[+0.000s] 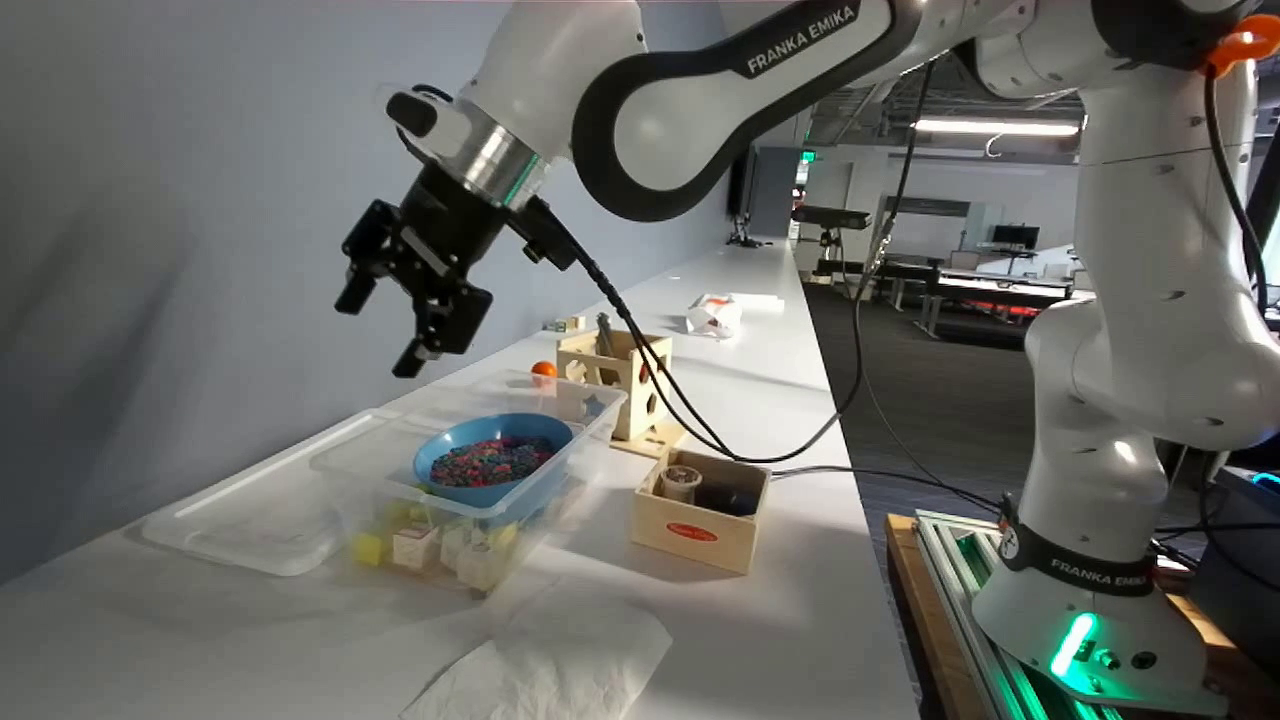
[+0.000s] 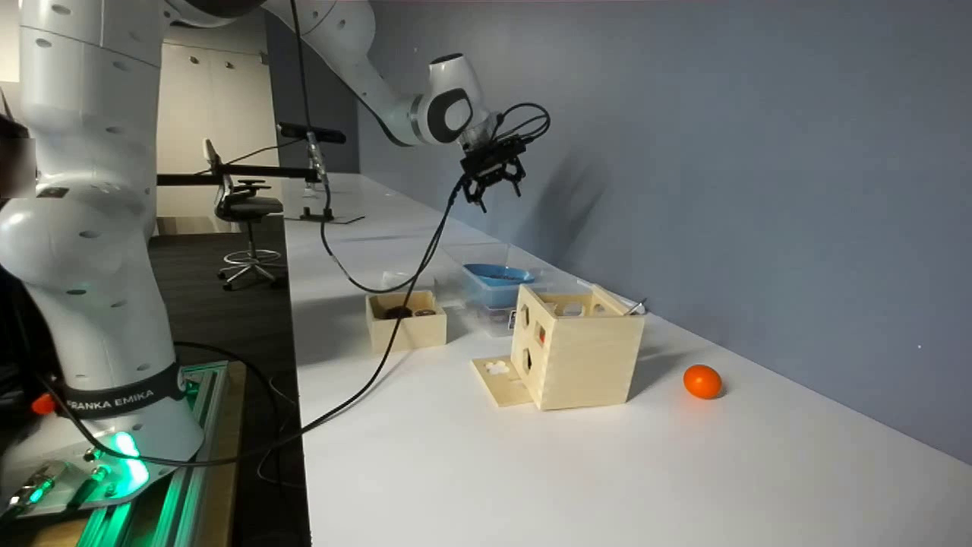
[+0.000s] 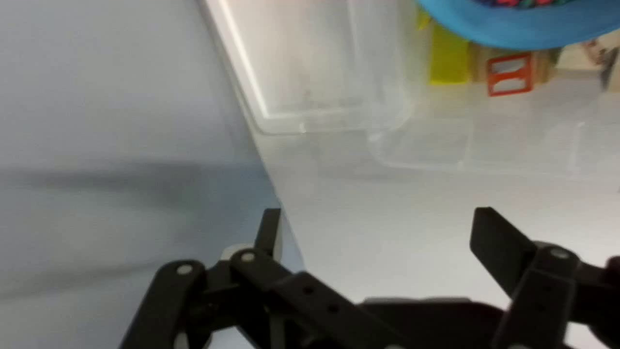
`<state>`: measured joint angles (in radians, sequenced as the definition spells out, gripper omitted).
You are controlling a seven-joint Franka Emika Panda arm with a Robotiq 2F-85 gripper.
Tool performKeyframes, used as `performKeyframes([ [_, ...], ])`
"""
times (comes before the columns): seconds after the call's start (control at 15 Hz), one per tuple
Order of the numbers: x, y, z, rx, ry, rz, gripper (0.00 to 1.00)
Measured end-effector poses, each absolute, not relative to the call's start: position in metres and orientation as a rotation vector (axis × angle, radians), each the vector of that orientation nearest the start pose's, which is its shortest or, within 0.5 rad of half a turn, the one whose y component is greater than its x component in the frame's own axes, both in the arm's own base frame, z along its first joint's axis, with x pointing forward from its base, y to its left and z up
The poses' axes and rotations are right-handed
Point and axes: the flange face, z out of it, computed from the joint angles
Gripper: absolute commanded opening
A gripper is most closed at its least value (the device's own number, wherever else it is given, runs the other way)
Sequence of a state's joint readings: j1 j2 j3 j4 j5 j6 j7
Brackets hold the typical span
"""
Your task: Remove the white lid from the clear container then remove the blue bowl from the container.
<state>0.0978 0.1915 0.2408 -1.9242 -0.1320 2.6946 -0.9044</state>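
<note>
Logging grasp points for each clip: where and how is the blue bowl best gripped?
Probably by the rim, straddled from above by the open gripper: the bowl is open-topped, its rim bare above the colourful contents, and the container walls in its lower body, likely hampering a side approach.

White Franka Emika Panda arm (image 1: 1140, 280), black Robotiq gripper (image 1: 379, 332)
Silver wrist collar (image 1: 497, 162), black cables (image 1: 599, 276), black base band (image 1: 1083, 572) lettered FRANKA EMIKA in white, green light (image 1: 1073, 644).
</note>
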Motion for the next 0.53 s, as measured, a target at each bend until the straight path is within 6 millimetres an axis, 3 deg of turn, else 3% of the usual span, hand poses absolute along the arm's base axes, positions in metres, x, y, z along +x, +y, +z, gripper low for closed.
performKeyframes([
  [0.33,0.592,0.165,0.427,-2.650,-1.985,-0.411,1.00],
  [0.53,0.591,0.156,0.426,-2.667,-1.984,-0.355,1.00],
])
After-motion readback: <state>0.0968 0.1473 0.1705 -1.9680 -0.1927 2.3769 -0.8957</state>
